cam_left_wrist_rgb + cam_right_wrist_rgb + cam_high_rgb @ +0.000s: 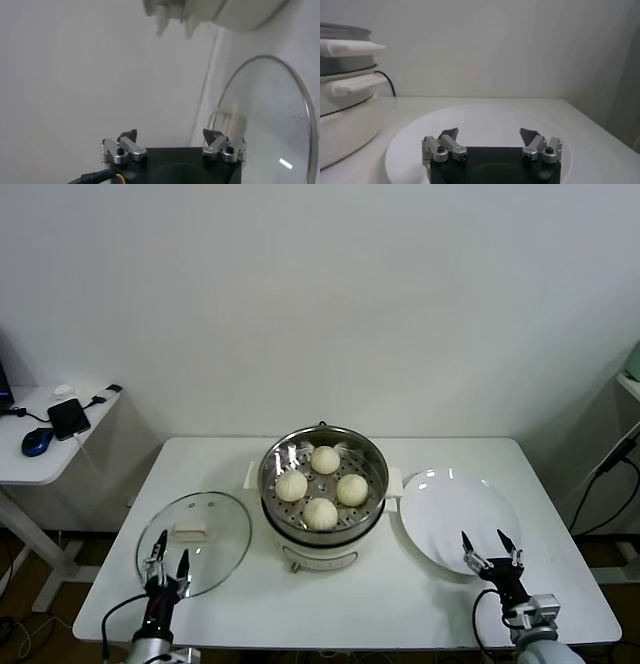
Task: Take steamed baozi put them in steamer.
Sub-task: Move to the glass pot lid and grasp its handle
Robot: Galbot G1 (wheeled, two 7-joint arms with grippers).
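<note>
Several cream-white steamed baozi (322,487) lie on the perforated tray inside the steel steamer (272,489) at the table's middle. In the right wrist view the steamer (340,95) shows as a pot on a cream base. My left gripper (167,557) stands open at the front left, just above the near edge of the glass lid, nothing between its fingers. My right gripper (488,541) stands open at the front right, over the near edge of the white plate, also empty. In the wrist views the left gripper (171,134) and the right gripper (490,132) hold their jaws wide apart.
A round glass lid (200,534) with a cream handle lies flat on the table left of the steamer. An empty white plate (450,509) lies right of it. A side table (30,459) with a phone and a mouse stands at far left.
</note>
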